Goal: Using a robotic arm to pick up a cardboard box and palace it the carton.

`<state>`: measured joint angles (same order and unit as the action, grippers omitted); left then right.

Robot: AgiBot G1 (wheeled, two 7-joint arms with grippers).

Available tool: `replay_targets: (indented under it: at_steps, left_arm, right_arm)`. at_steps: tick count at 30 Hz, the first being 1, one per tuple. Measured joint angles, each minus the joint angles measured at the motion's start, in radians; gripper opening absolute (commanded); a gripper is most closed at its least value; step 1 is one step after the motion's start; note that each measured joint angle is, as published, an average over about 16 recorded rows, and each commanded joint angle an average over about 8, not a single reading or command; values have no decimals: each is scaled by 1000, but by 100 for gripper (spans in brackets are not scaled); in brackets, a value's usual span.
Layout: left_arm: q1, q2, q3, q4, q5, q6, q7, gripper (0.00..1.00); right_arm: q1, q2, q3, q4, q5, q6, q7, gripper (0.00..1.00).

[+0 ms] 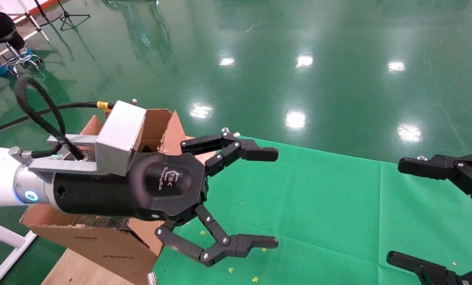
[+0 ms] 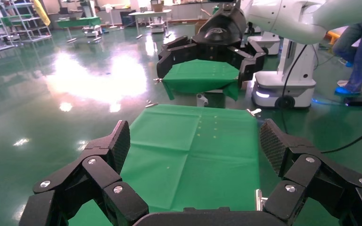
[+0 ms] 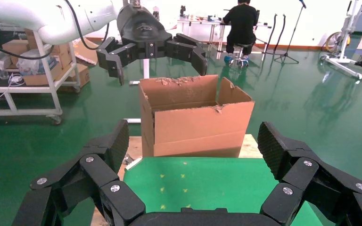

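Observation:
My left gripper [image 1: 273, 198] is open and empty, held in the air beside and above the carton [image 1: 101, 245]. Its white arm, silver wrist and silver camera block hide most of the carton's opening. The carton is a large brown box with ragged flap edges, standing on a wooden board left of the green cloth; it shows whole in the right wrist view [image 3: 195, 117]. My right gripper [image 1: 394, 211] is open and empty at the right edge, above the cloth. The left gripper also shows in the right wrist view [image 3: 158, 59], above the carton. The small cardboard box is not in view.
A green cloth [image 1: 311, 206] covers the table, with small yellow marks. Glossy green floor [image 1: 299, 59] lies beyond. A white frame leg [image 1: 6, 241] stands at lower left. A seated person on a stool [image 1: 2, 35] is at far left. A wooden board [image 1: 77, 273] lies under the carton.

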<state>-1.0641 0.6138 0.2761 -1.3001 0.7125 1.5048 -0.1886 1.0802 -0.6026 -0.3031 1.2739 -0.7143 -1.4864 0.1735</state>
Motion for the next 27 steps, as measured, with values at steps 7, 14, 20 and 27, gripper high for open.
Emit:
replay_targets:
  at_steps: [7, 14, 20, 27]
  left_arm:
    - [-5, -1, 1, 9, 9, -5, 0, 100]
    - [-8, -2, 2, 14, 14, -8, 0, 100]
    - [-10, -2, 3, 16, 17, -9, 1, 100]
    - [-11, -3, 3, 18, 19, -10, 1, 100]
  right_arm:
    - [0, 0, 0, 0, 0, 0, 0, 100]
    - [0, 0, 0, 0, 0, 0, 0, 100]
    - [0, 0, 0, 0, 0, 0, 0, 100]
    - [0, 0, 0, 0, 0, 0, 0, 100]
